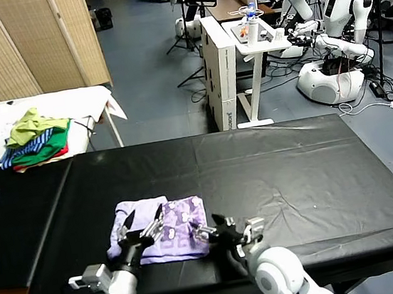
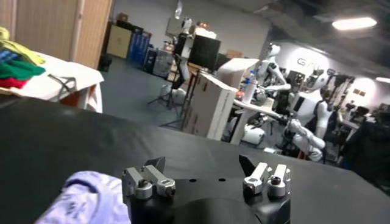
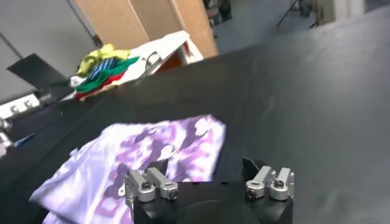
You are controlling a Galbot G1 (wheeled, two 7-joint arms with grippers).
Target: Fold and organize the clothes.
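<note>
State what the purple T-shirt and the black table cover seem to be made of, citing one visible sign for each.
Purple T-shirt: probably thin, matte knit fabric; it lies limp in soft, rounded folds, with a darker print.
Black table cover: likely vinyl or coated cloth; it shows a faint sheen and shallow creases. The exact material stays uncertain.

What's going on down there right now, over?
Left gripper open, over the shirt's near edge. Right gripper open, beside it. Lavender T-shirt folded on the black table. Nothing in the way.
</note>
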